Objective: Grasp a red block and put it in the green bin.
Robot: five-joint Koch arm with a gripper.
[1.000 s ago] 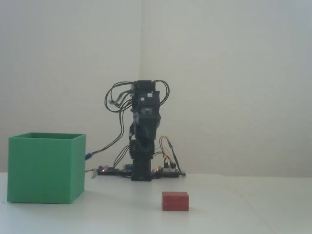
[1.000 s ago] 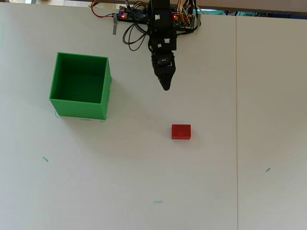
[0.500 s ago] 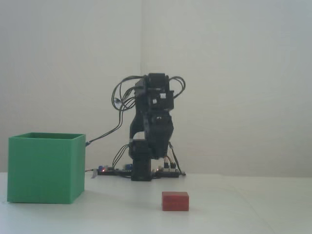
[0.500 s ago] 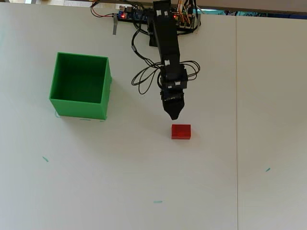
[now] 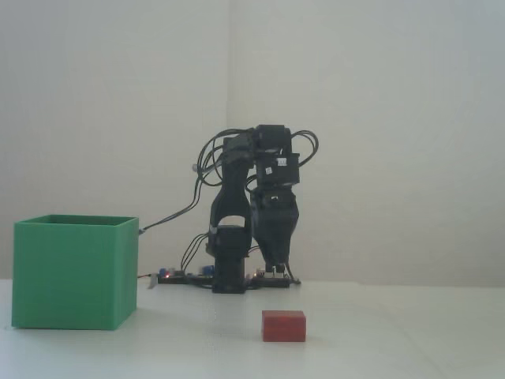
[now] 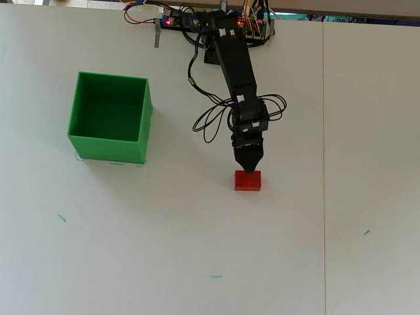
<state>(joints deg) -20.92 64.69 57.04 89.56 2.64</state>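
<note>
Hovering above the red block [image 6: 248, 181], the gripper [image 6: 249, 168] points down; finger spacing cannot be told. Block rests on the white surface [image 6: 197, 236], well right of the green bin [image 6: 106, 147].

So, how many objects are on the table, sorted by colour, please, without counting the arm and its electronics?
Red: 1, the red block
Green: 1, the green bin
Total: 2
</note>
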